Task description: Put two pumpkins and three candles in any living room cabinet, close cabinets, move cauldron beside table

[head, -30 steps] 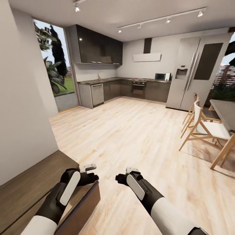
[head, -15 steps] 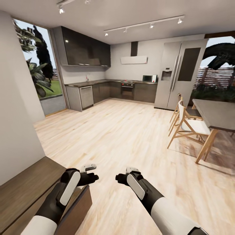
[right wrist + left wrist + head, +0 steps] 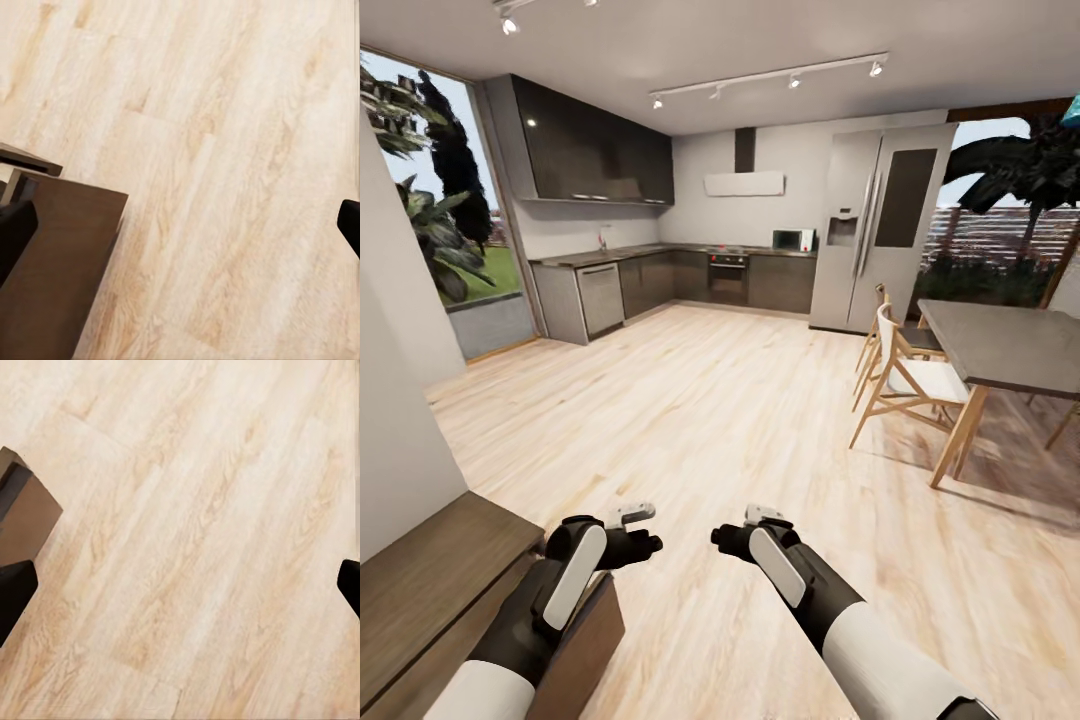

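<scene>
Dark-brown cabinet (image 3: 430, 590) corner under left end effector (image 3: 643, 528); both end effectors, incl. right (image 3: 745, 528), spread wide, empty, over plank floor (image 3: 740, 420).

The head camera has swung to the right, so the whole scene has slid leftward. The dining desk (image 3: 1000, 345) and its chairs (image 3: 905, 380) now show more fully on the right, with more of the garden window (image 3: 1000, 230). Less of the dark cabinet (image 3: 430, 580) at near left shows than before.
</scene>
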Controlling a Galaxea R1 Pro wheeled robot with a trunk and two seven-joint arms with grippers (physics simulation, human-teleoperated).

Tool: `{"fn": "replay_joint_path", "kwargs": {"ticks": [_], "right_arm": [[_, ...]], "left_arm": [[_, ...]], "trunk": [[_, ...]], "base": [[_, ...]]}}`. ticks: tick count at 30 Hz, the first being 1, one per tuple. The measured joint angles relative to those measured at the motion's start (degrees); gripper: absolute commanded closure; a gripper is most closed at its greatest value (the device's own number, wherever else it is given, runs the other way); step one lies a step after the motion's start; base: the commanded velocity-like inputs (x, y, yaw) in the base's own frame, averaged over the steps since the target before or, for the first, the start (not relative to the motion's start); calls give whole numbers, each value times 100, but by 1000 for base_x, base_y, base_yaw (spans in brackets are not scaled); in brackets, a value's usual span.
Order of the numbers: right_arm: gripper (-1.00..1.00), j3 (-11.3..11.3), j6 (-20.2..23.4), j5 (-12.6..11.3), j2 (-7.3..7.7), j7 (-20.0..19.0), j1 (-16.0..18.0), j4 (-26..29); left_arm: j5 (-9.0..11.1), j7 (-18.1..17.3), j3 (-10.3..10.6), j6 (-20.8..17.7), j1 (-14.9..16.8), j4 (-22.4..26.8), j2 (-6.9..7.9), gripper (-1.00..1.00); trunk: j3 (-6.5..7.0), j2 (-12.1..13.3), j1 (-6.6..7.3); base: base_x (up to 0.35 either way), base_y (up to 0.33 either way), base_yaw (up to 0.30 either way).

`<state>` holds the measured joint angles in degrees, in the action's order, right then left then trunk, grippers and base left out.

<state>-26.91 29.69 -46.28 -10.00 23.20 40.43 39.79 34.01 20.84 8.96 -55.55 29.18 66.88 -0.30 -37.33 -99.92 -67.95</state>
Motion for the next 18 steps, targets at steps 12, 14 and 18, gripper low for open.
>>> {"fn": "replay_joint_path", "kwargs": {"ticks": [12,14,18], "right_arm": [[-100,366,-6,5,0,2,0,-6],[-100,405,-8,5,0,6,0,-7],[-100,436,-16,5,0,16,0,-7]], "left_arm": [[-8,8,3,17,0,0,-5,-100],[-10,8,2,18,0,0,-5,-100],[-13,8,6,18,0,0,-6,-100]], "trunk": [[-66,0,0],[-77,0,0],[-91,0,0]], "base": [[-66,0,-223],[-230,0,-235],[-236,0,-253]]}}
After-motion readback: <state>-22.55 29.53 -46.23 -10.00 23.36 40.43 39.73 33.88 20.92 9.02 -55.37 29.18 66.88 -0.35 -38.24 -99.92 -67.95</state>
